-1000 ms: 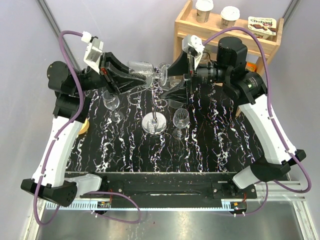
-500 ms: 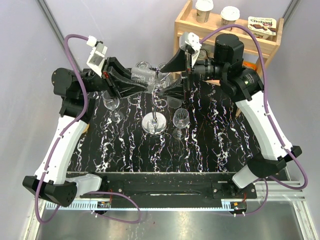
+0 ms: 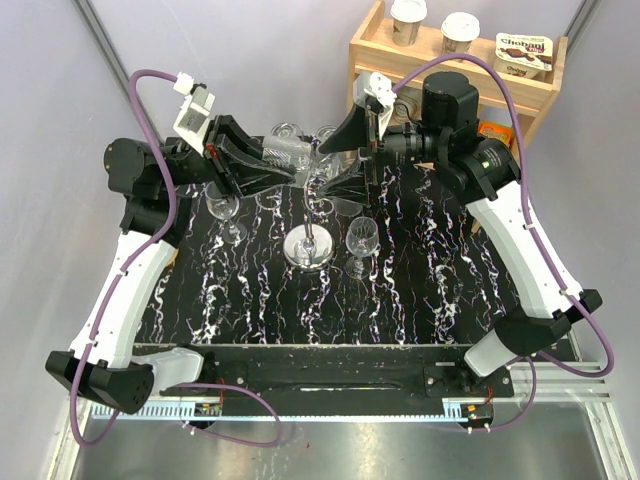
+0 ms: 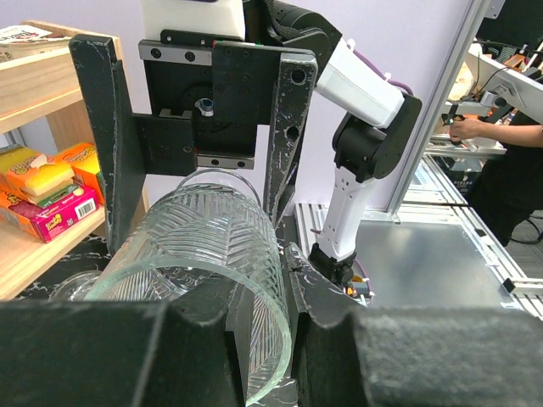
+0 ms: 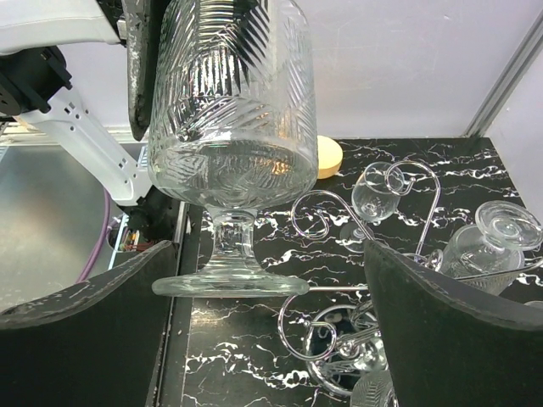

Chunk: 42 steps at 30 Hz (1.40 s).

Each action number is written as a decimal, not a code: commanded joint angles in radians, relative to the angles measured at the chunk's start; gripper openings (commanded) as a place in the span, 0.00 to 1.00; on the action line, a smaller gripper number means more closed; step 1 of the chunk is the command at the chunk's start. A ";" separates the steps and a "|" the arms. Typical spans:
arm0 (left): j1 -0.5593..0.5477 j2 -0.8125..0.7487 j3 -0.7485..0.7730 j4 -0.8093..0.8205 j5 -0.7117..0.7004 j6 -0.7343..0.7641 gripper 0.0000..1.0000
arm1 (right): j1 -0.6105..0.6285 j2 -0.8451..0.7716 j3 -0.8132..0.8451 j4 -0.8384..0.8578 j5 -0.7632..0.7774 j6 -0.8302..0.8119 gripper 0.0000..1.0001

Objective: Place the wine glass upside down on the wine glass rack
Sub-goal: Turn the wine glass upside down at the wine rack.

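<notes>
My left gripper [image 3: 298, 166] is shut on the rim of a cut-pattern wine glass [image 3: 281, 153], one finger inside the bowl and one outside, as the left wrist view [image 4: 288, 292] shows. It holds the glass [image 4: 204, 242] sideways in the air beside the top of the silver wire rack [image 3: 309, 247]. My right gripper [image 3: 338, 166] is open, and in the right wrist view [image 5: 267, 267] its fingers stand either side of the glass's foot [image 5: 229, 284]. The foot lies next to a curled rack arm [image 5: 312, 212].
Smaller wine glasses stand on the black marbled table at left [image 3: 222, 206] and right [image 3: 361, 238] of the rack. Another cut glass [image 5: 496, 242] hangs on the rack. A wooden shelf unit [image 3: 455, 62] with cups stands at the back right. A yellow disc [image 5: 327, 156] lies at the table's left edge.
Both grippers have hardly moved. The glass has stayed in my left gripper.
</notes>
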State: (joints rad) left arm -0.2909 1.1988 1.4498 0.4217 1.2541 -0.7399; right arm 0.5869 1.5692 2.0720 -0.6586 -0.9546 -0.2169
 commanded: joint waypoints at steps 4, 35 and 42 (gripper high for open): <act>-0.004 -0.034 -0.002 0.103 -0.007 -0.009 0.00 | -0.004 -0.015 0.020 0.017 -0.021 -0.007 0.88; -0.002 0.077 0.075 -0.495 -0.090 0.664 0.00 | -0.024 0.054 0.004 0.053 0.310 -0.160 0.00; 0.009 0.097 0.044 -0.609 -0.134 0.817 0.00 | -0.061 0.084 -0.027 0.080 0.280 -0.174 0.00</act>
State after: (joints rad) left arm -0.2939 1.2919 1.4948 -0.0853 1.1553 -0.0463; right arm 0.5674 1.6703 2.0354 -0.6994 -0.7155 -0.3805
